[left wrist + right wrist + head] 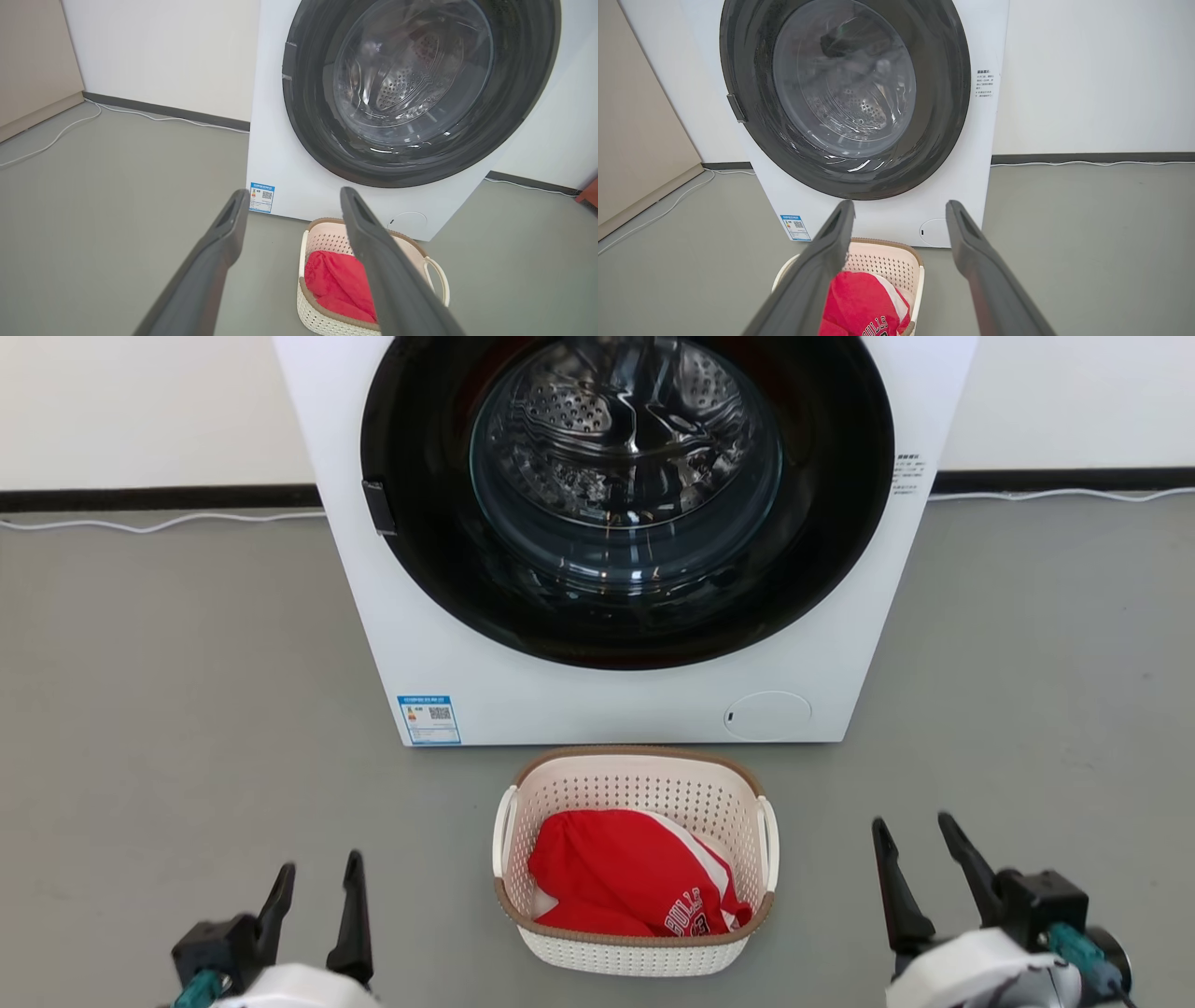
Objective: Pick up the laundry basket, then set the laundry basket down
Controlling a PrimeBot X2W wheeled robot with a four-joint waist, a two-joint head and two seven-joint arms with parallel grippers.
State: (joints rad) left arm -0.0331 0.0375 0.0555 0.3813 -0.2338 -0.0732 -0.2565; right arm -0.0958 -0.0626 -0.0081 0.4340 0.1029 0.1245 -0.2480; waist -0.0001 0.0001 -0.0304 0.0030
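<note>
Laundry basket (644, 791) sits on the floor (187, 709) just before the washer (597, 700), red garment (616, 873) inside, left pincer (320, 861) and right pincer (911, 819) wide open, empty, flanking it well apart, which fits a lift ahead or a finished set-down; any lift would want its white side handles (768, 840) taken evenly.
</note>
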